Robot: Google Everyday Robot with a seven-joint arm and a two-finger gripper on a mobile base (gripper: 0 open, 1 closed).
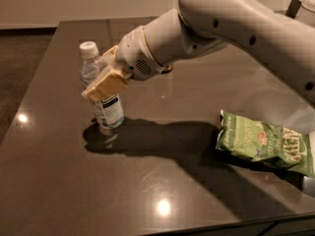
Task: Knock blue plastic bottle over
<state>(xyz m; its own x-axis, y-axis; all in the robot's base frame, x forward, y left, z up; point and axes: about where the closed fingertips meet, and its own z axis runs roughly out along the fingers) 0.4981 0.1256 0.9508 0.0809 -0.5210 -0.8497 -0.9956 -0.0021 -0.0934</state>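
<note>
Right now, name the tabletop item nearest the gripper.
The blue plastic bottle, upright and white-capped; the gripper overlaps its middle. The green chip bag lies well apart.

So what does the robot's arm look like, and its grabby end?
The arm is thick, round and smooth, all off-white, with a few small dark dots like screw holes. Its wrist has a little slotted vent. The end effector, right at the blue plastic bottle on the left of the view, is tan and blocky. No cables show.
</note>
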